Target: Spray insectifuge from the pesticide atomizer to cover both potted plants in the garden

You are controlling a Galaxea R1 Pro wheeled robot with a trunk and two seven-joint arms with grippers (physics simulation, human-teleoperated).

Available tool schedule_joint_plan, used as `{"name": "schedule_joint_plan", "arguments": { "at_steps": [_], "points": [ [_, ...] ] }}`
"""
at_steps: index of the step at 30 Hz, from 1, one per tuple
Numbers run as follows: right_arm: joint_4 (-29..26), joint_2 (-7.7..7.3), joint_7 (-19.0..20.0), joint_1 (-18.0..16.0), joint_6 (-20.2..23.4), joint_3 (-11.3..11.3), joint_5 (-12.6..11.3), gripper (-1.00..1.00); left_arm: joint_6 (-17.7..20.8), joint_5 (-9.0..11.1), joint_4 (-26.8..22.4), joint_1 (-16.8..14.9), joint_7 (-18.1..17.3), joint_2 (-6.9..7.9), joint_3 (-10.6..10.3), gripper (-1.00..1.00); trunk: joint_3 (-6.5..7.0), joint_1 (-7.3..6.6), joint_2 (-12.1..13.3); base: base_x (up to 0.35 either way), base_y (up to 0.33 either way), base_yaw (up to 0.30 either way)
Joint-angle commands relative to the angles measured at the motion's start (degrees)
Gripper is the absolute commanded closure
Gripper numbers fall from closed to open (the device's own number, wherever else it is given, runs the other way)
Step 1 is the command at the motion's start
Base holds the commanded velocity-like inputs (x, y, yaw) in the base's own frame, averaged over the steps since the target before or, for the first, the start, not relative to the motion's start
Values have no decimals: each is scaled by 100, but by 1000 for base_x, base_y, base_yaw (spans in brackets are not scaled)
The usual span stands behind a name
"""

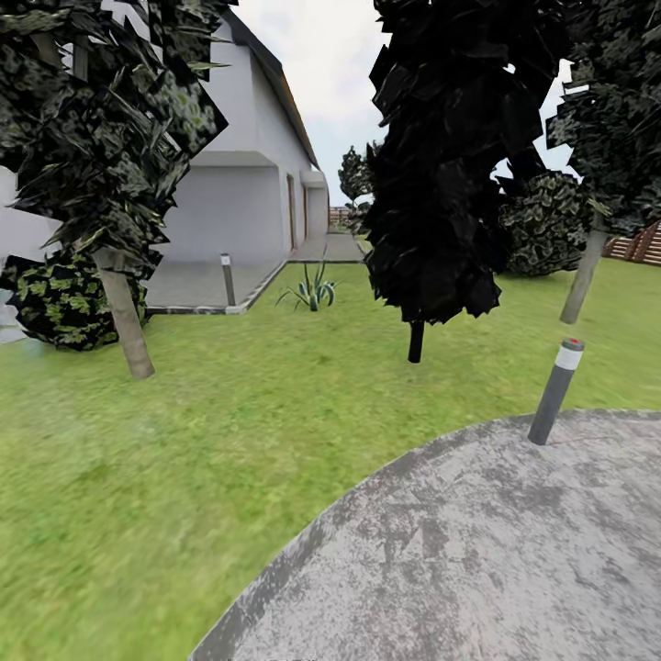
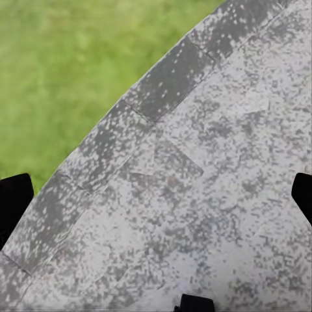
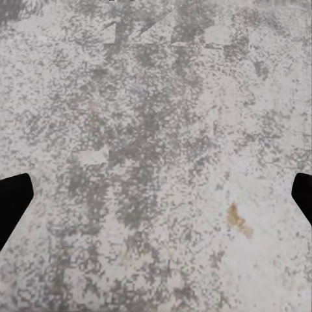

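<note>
I was in the garden, w/ my head looking out over the lawn (image 1: 165, 477). The round grey patio (image 1: 477, 551) was close to me, and its curved edge met the grass.

A grey lamp post (image 1: 554, 392) stood at the far edge of the patio. It had a pale band & a red top, and it leaned a bit. A 2nd lamp post (image 1: 227, 279) stood far off by the paved bit next to the white house (image 1: 239, 184).

A spiky plant (image 1: 312, 292) w/ long leaves grew in the grass near that paving. A very dark tree (image 1: 450, 165) stood in the middle of the lawn. A leafy tree (image 1: 101, 138) was on the left side w/ a round bush (image 1: 60, 298) by its trunk. A bit of brown fence (image 1: 643, 246) showed at the far right.

My left gripper (image 2: 156, 198) hung over the patio edge, w/ grass just past it. Its dark tips were wide apart & had nothing btwn them. My right gripper (image 3: 156, 198) hung over bare patio stone w/ a small brown stain (image 3: 238, 220). Its tips were wide apart too, & held nothing.

I couldn't tell where the spray bottle or the 2 potted plants were.
</note>
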Motion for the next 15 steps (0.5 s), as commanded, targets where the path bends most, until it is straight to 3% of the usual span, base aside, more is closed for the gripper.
{"name": "schedule_joint_plan", "arguments": {
  "at_steps": [1, 15],
  "points": [
    [0, 0, -3, -1, -16, -3, 0, -100, -20, 7, 9, -9, 7, -1, -1, -100, -11, 0, -3, -6, 295, 270],
    [1, 0, -3, -1, -15, 15, 3, -100, -20, 15, 9, -7, 12, 8, -1, -100, -77, 0, -3, 0, 30, 270]
  ]
}}
